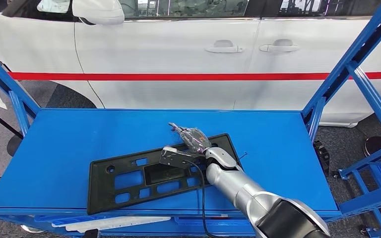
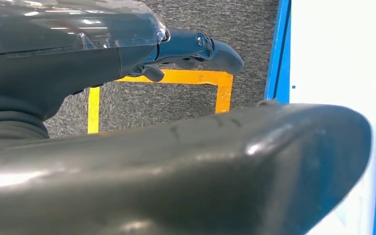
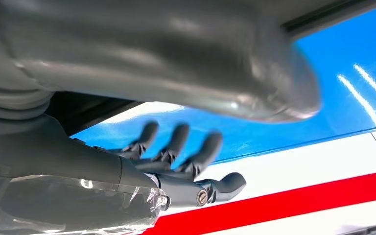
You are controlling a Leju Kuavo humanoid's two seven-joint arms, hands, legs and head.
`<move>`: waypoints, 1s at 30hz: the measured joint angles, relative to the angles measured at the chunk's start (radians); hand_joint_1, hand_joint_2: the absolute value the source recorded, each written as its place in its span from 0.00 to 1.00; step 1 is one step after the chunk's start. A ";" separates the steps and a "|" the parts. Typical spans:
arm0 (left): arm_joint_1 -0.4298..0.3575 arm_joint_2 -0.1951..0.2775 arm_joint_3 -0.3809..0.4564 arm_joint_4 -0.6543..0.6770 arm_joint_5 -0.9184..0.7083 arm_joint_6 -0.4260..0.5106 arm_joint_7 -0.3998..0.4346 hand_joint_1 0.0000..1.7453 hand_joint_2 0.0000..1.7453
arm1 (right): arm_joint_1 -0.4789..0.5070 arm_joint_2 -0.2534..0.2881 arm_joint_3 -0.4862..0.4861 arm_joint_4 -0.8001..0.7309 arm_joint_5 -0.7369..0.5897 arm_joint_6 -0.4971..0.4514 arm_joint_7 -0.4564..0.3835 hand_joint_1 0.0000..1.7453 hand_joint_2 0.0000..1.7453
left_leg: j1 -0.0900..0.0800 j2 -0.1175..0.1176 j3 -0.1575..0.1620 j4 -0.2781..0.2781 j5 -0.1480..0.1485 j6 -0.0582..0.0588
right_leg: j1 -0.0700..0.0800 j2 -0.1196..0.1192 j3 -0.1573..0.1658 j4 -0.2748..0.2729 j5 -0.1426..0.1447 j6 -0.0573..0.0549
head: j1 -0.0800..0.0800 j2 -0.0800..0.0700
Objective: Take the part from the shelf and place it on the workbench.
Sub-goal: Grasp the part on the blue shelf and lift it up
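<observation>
We've got our right hand point(image 1: 191, 139) hovering with fingers spread, holding nothing, over the flat black plastic slotted panel point(image 1: 129, 178) — lying on the blue metal shelf point(image 1: 69, 144) — left hand point(image 2: 196, 49) empty too

Head up high, wrists in close.
Looking down over shelf point(image 1: 54, 148); right wrist skimming the same blue top.

Part point(image 1: 129, 181): black, with cut-out openings. Shelf deck point(image 1: 69, 144) beneath the right hand's fingers point(image 1: 181, 130): plain bright blue. Car point(image 1: 178, 54) beyond the fingertips: white with one red stripe. Floor tape point(image 2: 196, 78) behind left hand's fingers point(image 2: 215, 51): orange.
</observation>
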 joint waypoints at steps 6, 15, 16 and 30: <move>0.000 0.000 0.000 0.000 0.000 0.000 0.006 0.00 0.00 | -0.014 -0.002 -0.001 -0.002 0.048 0.013 0.020 0.00 0.00 | 0.000 0.000 0.000 0.000 0.000 0.000 | 0.000 0.000 0.000 0.000 0.000 0.000 | 0.000 0.000; 0.012 0.002 0.003 0.000 0.023 -0.004 -0.011 0.00 0.00 | -0.168 -0.086 0.016 -0.010 0.116 0.240 -0.036 0.00 0.00 | -0.003 -0.002 -0.011 0.001 0.006 0.003 | -0.001 0.000 -0.010 0.001 0.006 0.006 | 0.000 0.000; 0.013 0.002 0.005 0.000 0.027 -0.004 -0.013 0.00 0.00 | -0.187 -0.095 0.019 -0.012 0.115 0.265 -0.047 0.00 0.00 | -0.003 -0.001 -0.012 0.001 0.006 0.003 | -0.001 0.000 -0.011 0.001 0.006 0.006 | 0.000 0.000; 0.032 0.008 0.033 0.000 0.040 0.000 -0.035 0.00 0.25 | -0.270 -0.194 0.102 -0.031 -0.005 0.333 -0.098 0.00 0.00 | -0.003 -0.002 -0.015 0.001 0.005 0.003 | -0.001 -0.001 -0.014 0.001 0.005 0.006 | 0.000 0.000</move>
